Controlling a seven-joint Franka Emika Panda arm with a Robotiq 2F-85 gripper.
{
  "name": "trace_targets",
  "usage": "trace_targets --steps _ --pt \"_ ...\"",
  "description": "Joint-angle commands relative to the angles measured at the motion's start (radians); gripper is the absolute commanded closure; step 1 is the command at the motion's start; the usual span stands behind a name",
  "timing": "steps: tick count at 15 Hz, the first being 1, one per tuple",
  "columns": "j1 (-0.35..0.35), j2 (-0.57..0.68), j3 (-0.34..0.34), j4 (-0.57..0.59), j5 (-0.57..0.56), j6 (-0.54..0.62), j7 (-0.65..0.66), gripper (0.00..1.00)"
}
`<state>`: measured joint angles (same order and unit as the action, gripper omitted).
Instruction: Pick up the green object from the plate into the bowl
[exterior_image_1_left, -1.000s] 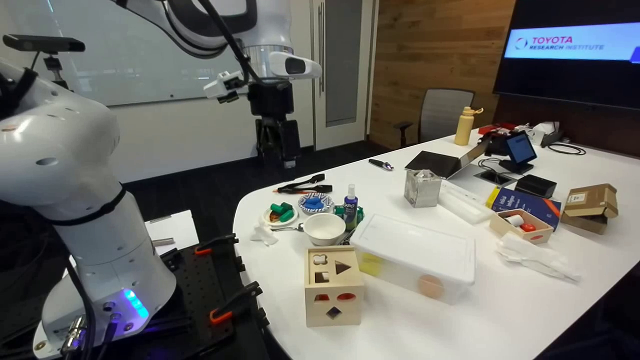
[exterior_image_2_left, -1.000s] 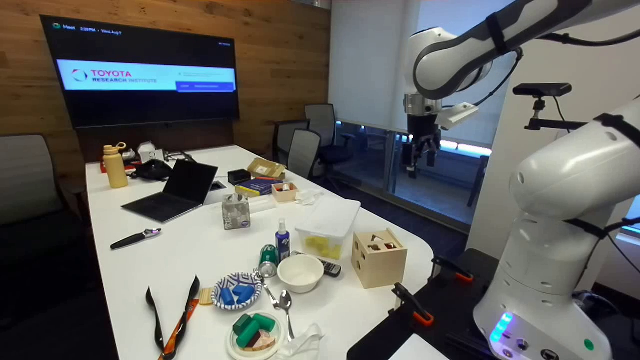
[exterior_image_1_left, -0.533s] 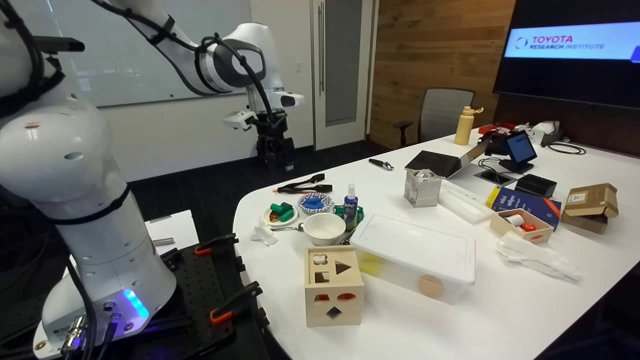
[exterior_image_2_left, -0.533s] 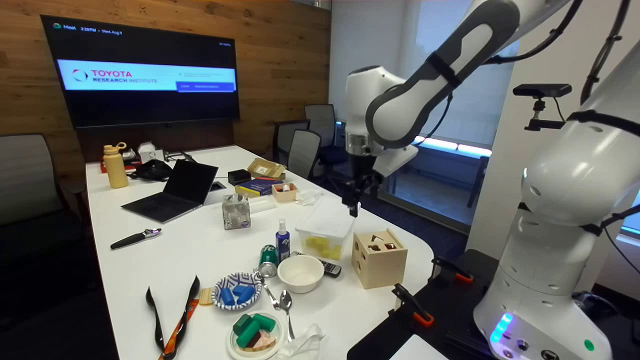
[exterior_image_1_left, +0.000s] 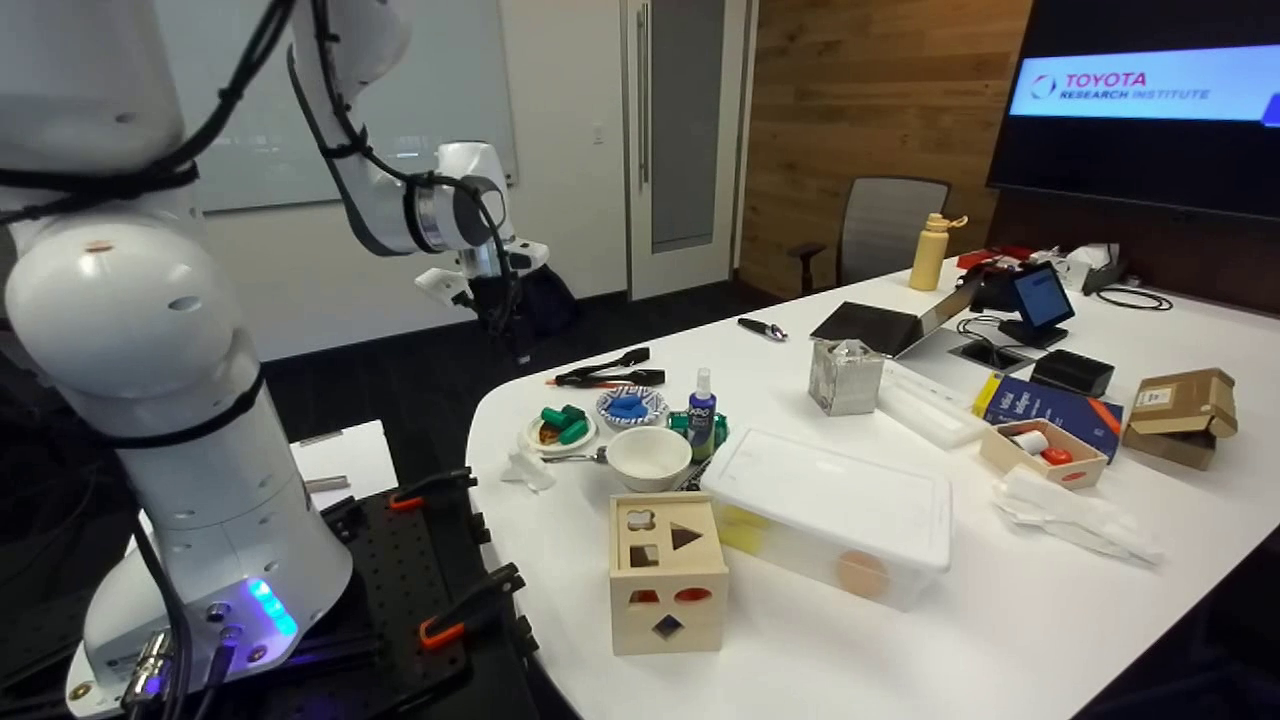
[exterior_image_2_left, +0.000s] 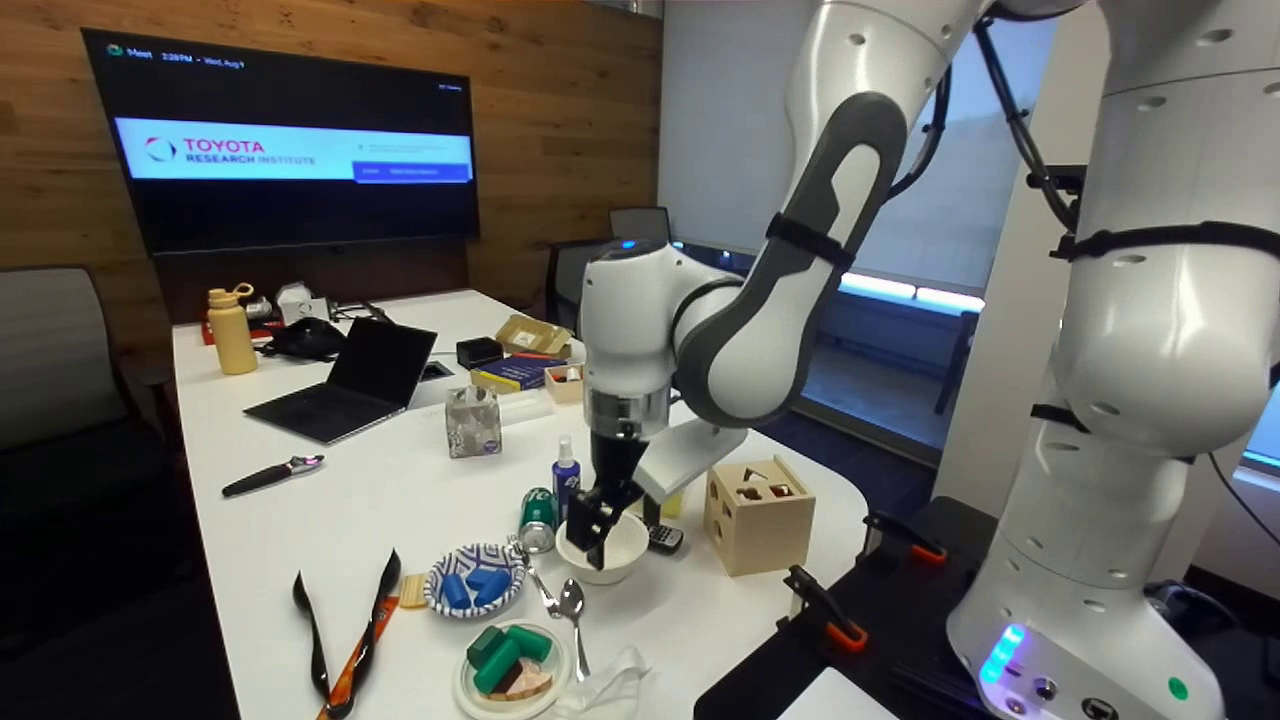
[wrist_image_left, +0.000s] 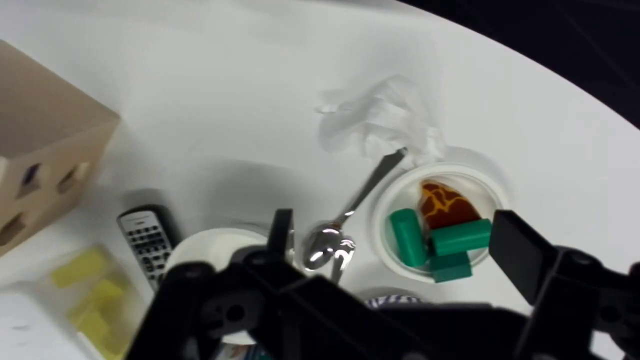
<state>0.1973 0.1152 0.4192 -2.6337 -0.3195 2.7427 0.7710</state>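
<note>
Several green blocks lie on the small round white plate (exterior_image_2_left: 562, 668): two cylinders (wrist_image_left: 407, 237) (wrist_image_left: 460, 236) and a darker squared block (wrist_image_left: 451, 267). They also show in an exterior view (exterior_image_1_left: 572, 432). A brown, yellow-veined piece (wrist_image_left: 445, 206) shares the plate. The cream-white bowl (exterior_image_1_left: 648, 458) stands on the table; in the wrist view (wrist_image_left: 215, 245) my left finger partly covers it. My gripper (wrist_image_left: 395, 222) is open and empty, above the table. Its fingers frame the plate in the wrist view; in an exterior view the gripper (exterior_image_2_left: 620, 535) overlaps the bowl.
A spoon (wrist_image_left: 322, 245) and fork lie between plate and bowl. A crumpled tissue (wrist_image_left: 395, 117), patterned bowl with blue blocks (exterior_image_2_left: 472, 612), tongs (exterior_image_2_left: 360, 660), green can (exterior_image_2_left: 537, 515), spray bottle (exterior_image_1_left: 702, 420), remote (wrist_image_left: 147, 240), wooden shape box (exterior_image_2_left: 760, 520) and lidded bin (exterior_image_1_left: 830, 500) stand around.
The arm has swung out and down from high up, bringing the open gripper toward the plate and bowl. The things on the table have not moved.
</note>
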Motion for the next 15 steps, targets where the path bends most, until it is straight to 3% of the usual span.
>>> trace_targets --steps 1,3,7,8,11,15 --pt "0.085 0.247 -0.063 0.154 -0.208 0.105 0.195 0.0" --pt "0.15 0.38 -0.116 0.25 -0.286 0.138 0.244 0.0" --pt "0.217 0.651 -0.144 0.465 -0.281 0.164 0.195 0.0" --pt "0.308 0.699 -0.211 0.516 -0.163 0.183 0.095 0.0" --pt "0.4 0.856 -0.272 0.704 -0.037 0.17 -0.034 0.0" --pt "0.511 0.876 -0.372 0.794 0.087 0.155 -0.135 0.0"
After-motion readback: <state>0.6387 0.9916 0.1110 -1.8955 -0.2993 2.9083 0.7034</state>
